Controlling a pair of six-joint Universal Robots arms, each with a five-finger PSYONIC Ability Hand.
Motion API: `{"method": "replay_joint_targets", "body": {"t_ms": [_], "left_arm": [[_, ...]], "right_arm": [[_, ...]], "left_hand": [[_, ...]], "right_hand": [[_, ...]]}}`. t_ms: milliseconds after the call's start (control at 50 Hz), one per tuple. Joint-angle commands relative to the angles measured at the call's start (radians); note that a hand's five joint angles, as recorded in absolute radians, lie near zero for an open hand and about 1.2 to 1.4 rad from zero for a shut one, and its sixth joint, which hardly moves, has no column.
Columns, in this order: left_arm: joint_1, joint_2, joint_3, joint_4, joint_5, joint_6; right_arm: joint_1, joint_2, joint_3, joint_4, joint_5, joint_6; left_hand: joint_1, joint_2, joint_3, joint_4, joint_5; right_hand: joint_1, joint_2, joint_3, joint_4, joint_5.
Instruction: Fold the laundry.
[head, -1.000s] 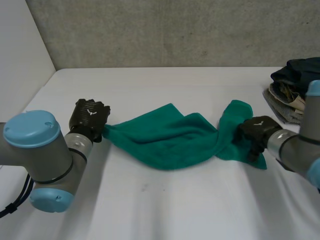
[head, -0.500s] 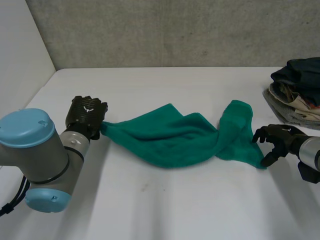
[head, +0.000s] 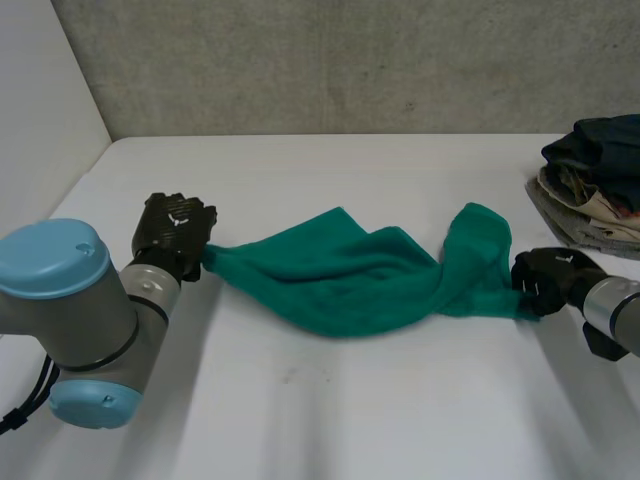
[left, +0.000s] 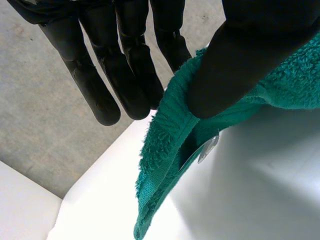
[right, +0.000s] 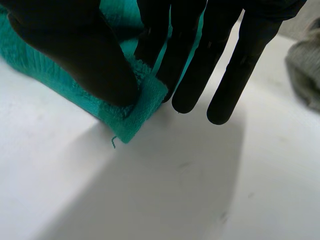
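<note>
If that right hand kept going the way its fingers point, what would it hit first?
Probably the green towel: the right hand pinches its corner and points across the table into the bunched cloth, though depth is unclear.

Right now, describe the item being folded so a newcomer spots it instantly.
On the white table, a rumpled towel stretches between the left hand and the right hand. Unlike the dark clothes pile beyond the right hand, it is bright green.

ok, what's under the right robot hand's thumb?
The right robot hand pinches a green towel corner against its fingers. How far the cloth runs beneath the thumb is covered.
</note>
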Motion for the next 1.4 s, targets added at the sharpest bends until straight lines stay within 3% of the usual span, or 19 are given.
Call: {"method": "replay_joint_targets", "body": {"t_ms": [20,120,200,300,440,540,700,800,920,980,1020,1160,1400], "left_arm": [[0.001,0.135,-0.007,-0.016,-0.003,-0.002],[0.007,0.345,0.006,-0.048,-0.002,0.005],[0.011,0.451,0.046,-0.115,0.001,0.011],[0.018,0.481,0.103,-0.270,0.009,0.014],[0.021,0.306,0.121,-0.453,0.050,0.054],[0.021,0.095,0.176,-0.452,0.049,0.179],[0.028,-0.190,0.517,-0.426,0.037,0.302],[0.027,-0.305,0.822,-0.312,0.037,0.311],[0.022,-0.339,1.126,-0.084,0.024,0.296],[0.018,-0.333,1.132,-0.010,0.001,0.270],[0.022,-0.313,1.129,0.028,-0.032,0.226],[0.042,-0.225,0.921,0.012,-0.072,0.129],[0.059,-0.190,0.497,0.027,-0.051,0.124]], "right_arm": [[-0.009,-0.251,-0.002,0.010,0.000,0.000],[-0.011,-0.420,-0.054,0.127,-0.007,-0.036],[-0.026,-0.512,-0.147,0.296,-0.007,-0.147],[-0.066,-0.549,-0.216,0.518,0.011,-0.397],[-0.002,-0.456,-0.210,0.622,0.086,-0.571],[0.129,-0.296,-0.260,0.617,0.235,-0.579],[0.196,-0.044,-0.496,0.453,0.319,-0.537],[0.232,0.039,-0.680,0.246,0.347,-0.473],[0.250,0.020,-0.743,-0.276,0.349,-0.410],[0.255,-0.009,-0.713,-0.508,0.341,-0.373],[0.256,-0.016,-0.697,-0.573,0.339,-0.353],[0.258,-0.023,-0.647,-0.532,0.335,-0.252],[0.250,0.078,-0.501,-0.276,0.260,-0.227]], "left_hand": [[0.237,0.196,0.201,0.193,0.254],[0.237,0.196,0.201,0.193,0.254],[0.237,0.196,0.201,0.193,0.254],[0.237,0.196,0.201,0.193,0.254],[0.237,0.196,0.201,0.193,0.254],[0.237,0.196,0.201,0.193,0.254],[0.237,0.196,0.201,0.193,0.254],[0.237,0.196,0.201,0.193,0.254],[0.237,0.196,0.201,0.193,0.254],[0.237,0.196,0.201,0.193,0.254],[0.237,0.196,0.201,0.193,0.254],[0.237,0.196,0.201,0.193,0.254],[0.237,0.196,0.201,0.193,0.254]], "right_hand": [[0.285,0.217,0.207,0.200,0.231],[0.285,0.217,0.207,0.200,0.231],[0.285,0.217,0.207,0.200,0.231],[0.285,0.217,0.207,0.200,0.231],[0.285,0.217,0.207,0.200,0.231],[0.285,0.217,0.207,0.200,0.231],[0.285,0.217,0.207,0.200,0.231],[0.285,0.217,0.207,0.200,0.231],[0.285,0.217,0.207,0.200,0.231],[0.285,0.217,0.207,0.200,0.231],[0.285,0.217,0.207,0.200,0.231],[0.285,0.217,0.207,0.200,0.231],[0.285,0.217,0.207,0.200,0.231]]}}
